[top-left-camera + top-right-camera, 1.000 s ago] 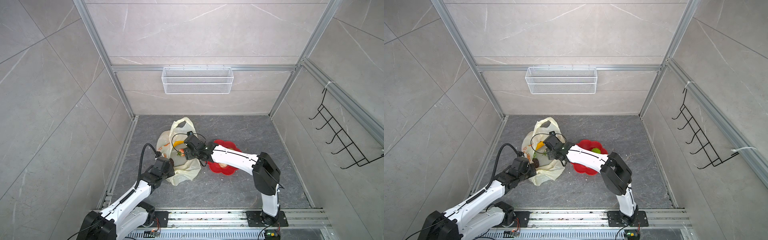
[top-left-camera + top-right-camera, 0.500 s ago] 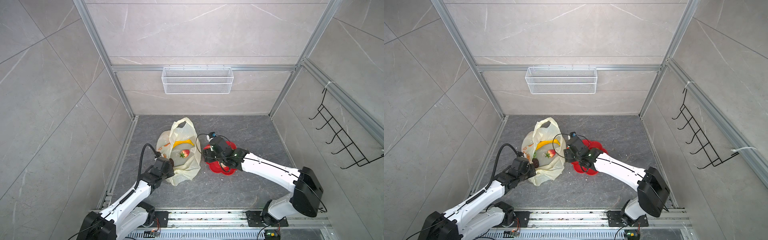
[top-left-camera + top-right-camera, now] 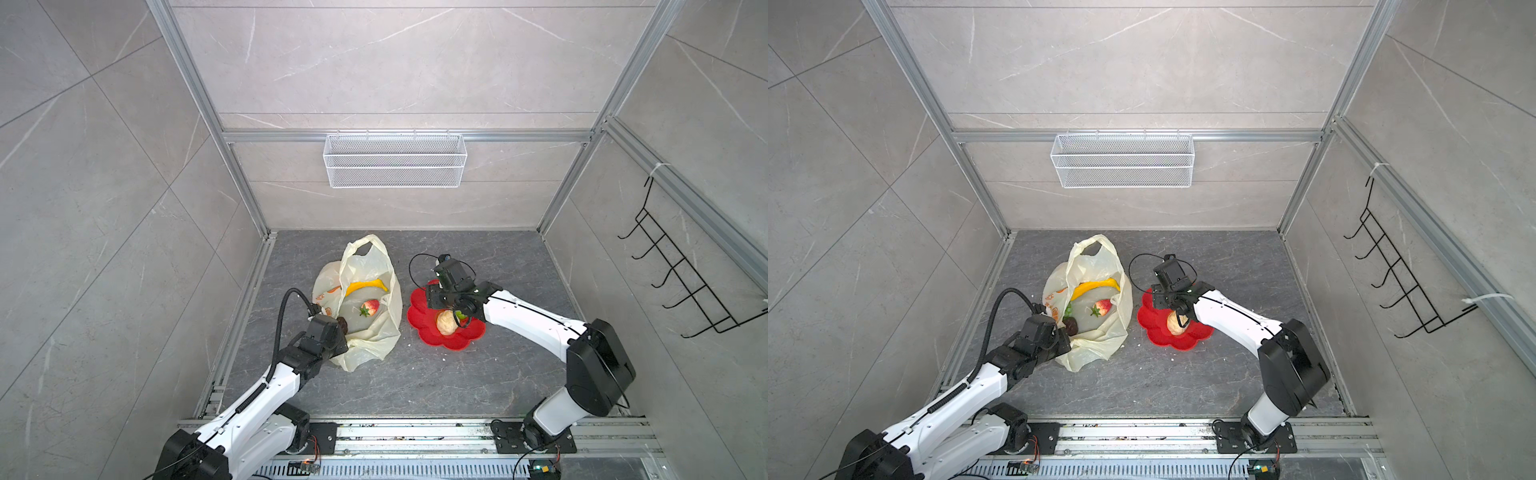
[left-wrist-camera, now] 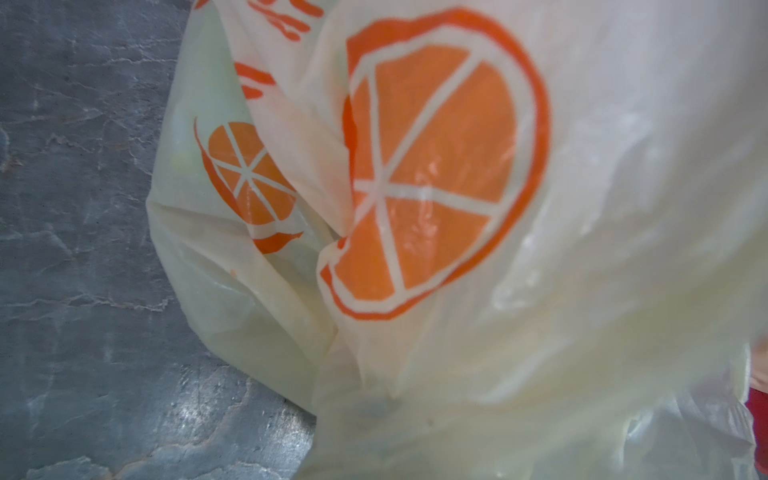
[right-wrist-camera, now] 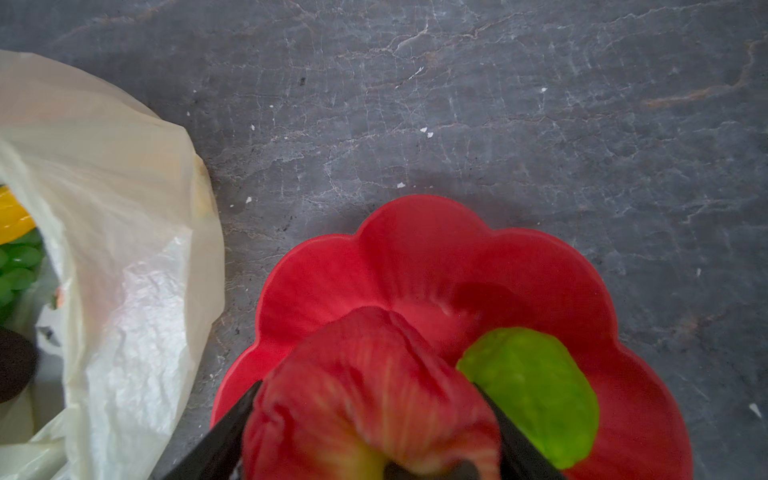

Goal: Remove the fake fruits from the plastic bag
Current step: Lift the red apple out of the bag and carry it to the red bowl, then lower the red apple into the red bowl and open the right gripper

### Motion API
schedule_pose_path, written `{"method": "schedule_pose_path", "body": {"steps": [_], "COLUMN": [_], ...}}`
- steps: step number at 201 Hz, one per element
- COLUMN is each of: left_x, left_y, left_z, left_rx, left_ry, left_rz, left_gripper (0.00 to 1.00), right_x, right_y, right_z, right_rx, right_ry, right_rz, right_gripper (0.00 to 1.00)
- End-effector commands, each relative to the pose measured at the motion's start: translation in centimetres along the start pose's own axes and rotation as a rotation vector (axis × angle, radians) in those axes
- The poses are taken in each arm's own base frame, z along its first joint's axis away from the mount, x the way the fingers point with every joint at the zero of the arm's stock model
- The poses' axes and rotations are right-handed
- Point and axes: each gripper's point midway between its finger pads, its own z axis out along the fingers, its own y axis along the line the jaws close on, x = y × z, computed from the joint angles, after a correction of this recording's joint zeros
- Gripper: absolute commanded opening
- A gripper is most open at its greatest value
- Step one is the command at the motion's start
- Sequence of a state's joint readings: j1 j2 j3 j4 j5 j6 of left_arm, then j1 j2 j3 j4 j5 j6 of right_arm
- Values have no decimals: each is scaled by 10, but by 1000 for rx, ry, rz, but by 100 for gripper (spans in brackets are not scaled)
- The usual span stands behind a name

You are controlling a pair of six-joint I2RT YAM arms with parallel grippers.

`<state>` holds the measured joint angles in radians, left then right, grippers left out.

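Print: orange slices (image 4: 436, 166) on plastic bag (image 4: 623, 208), lettering unreadable | left pincer (image 3: 336, 338) pinching it | right pincer (image 5: 370, 419) clamps red apple (image 5: 374, 374)

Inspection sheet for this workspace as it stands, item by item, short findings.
Surface: grey marbled table.
Job's things: plastic bag open, holding banana, strawberry, dark fruit, grapes; red plate holds beige fruit, green fruit.
Clutter: white specks on table.
Grippers: left gripper shut on bag's near edge; right gripper shut on red apple over plate.
Cables: black cable loops by right wrist; corrugated hose on left arm.
Surroundings: wire basket on back wall; hook rack on right wall.
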<state>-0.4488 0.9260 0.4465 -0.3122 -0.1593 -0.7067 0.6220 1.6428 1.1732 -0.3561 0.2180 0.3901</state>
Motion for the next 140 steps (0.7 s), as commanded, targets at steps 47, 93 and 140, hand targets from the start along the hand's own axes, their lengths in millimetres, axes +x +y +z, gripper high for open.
{"method": "schedule_pose_path", "body": {"steps": [47,93,140], "left_x": [-8,-9,-6], "left_y": [1,0,3], "left_z": [-6,-7,-6], "left_rx": [-8,-2,-10], "left_ry": [-32,-35,-29], "left_rz": [-6,-7,-4], "left_gripper": [0,0,0], "right_x": [-7,2,15], "right_y": [-4,-3,-7], "right_z": [37,59,72], "right_rx": [57,70,95], "right_ry": [61,104,139], "right_rz": [-94,-105,-112], "right_gripper": [71,71,71]}}
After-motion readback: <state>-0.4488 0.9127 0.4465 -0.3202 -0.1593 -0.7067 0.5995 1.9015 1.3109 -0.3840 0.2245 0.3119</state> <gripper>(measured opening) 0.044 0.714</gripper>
